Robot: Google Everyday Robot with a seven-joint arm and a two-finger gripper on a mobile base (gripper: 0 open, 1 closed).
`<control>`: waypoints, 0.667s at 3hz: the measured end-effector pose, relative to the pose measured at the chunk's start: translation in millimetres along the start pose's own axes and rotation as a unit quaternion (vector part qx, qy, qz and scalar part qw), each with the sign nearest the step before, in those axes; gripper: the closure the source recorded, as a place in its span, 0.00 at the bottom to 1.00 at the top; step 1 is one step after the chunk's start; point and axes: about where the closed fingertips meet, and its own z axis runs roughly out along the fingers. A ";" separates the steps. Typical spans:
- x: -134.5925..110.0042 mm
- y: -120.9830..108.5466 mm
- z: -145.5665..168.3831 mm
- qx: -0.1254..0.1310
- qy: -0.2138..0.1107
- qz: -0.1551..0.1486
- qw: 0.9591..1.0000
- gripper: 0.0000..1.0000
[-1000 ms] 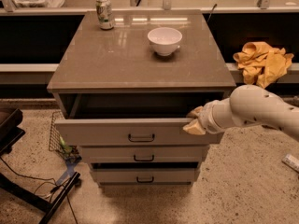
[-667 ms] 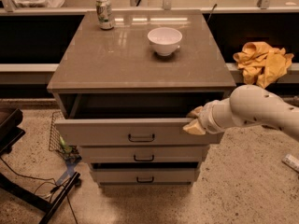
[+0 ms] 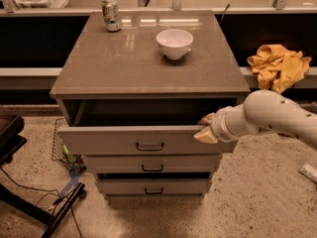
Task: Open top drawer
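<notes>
The top drawer [image 3: 114,142] is the widest grey drawer of the cabinet, with a small black bar handle [image 3: 149,147] at its centre. It stands pulled out a short way, and a dark gap shows behind its front. My gripper [image 3: 205,128] comes in from the right on a white arm [image 3: 270,118] and sits at the right end of the drawer's top edge. Its cream fingers [image 3: 205,135] rest at the rim, one in front and one just inside. Two narrower drawers [image 3: 148,166] sit below it.
On the cabinet top [image 3: 148,58] stand a white bowl [image 3: 174,43] and a drink can [image 3: 111,14]. A yellow cloth [image 3: 277,66] lies on a ledge at the right. A black stand with cables [image 3: 29,202] and a wire rack [image 3: 62,148] stand at the left on the floor.
</notes>
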 end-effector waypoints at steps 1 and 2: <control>-0.1 0.0 -0.2 0.000 0.000 0.000 1.000 1.00; -0.8 0.1 -0.4 0.000 0.000 0.000 1.000 0.75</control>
